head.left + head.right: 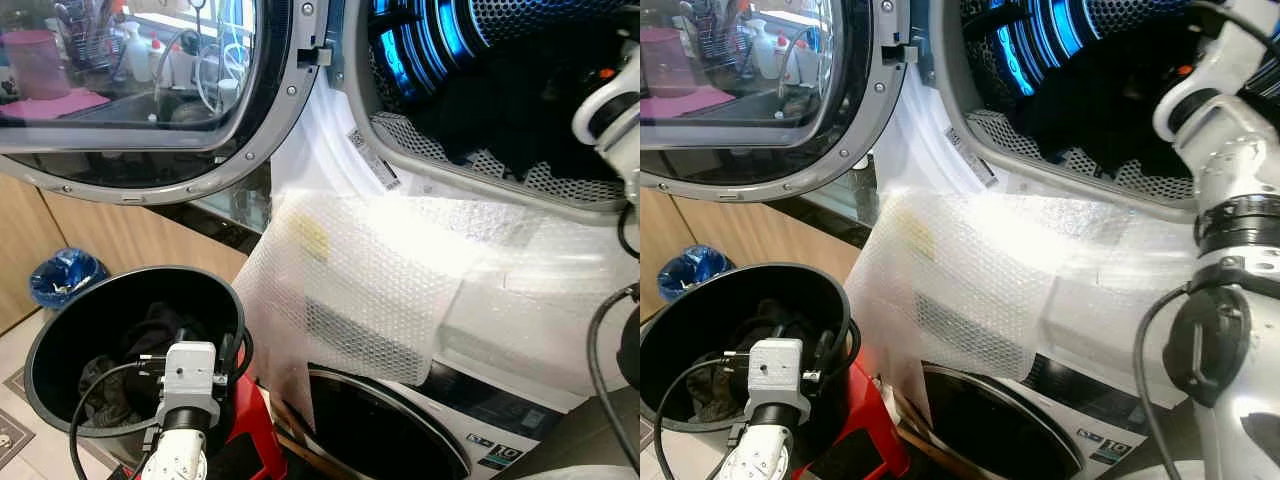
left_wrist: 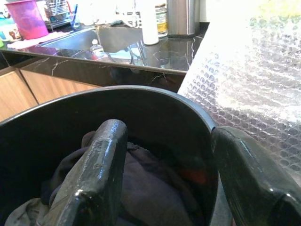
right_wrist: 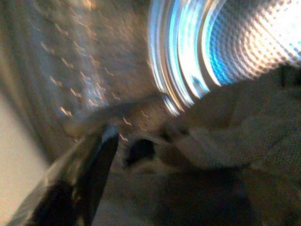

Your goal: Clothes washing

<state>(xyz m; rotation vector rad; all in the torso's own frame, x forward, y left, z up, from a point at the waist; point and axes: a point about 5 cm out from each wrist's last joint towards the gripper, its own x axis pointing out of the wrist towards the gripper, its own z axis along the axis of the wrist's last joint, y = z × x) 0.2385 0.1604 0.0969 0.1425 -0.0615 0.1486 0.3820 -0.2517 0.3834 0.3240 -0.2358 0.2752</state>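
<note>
Inside the washer drum, your right gripper is by the dark clothes, grip unclear, while your left gripper hangs open over more clothes in the black bucket; grab those next.

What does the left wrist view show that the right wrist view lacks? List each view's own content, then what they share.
Left wrist view alone: the round black plastic laundry bucket with dark crumpled clothes inside, the left gripper with jaws open above them, the clear bubble wrap sheet and the glossy black stone countertop with a pink plastic tub.

Right wrist view alone: the perforated steel drum lit blue, with dark fabric lying inside, and one blurred finger of the right gripper.

Shared: laundry, and a black gripper finger.
</note>
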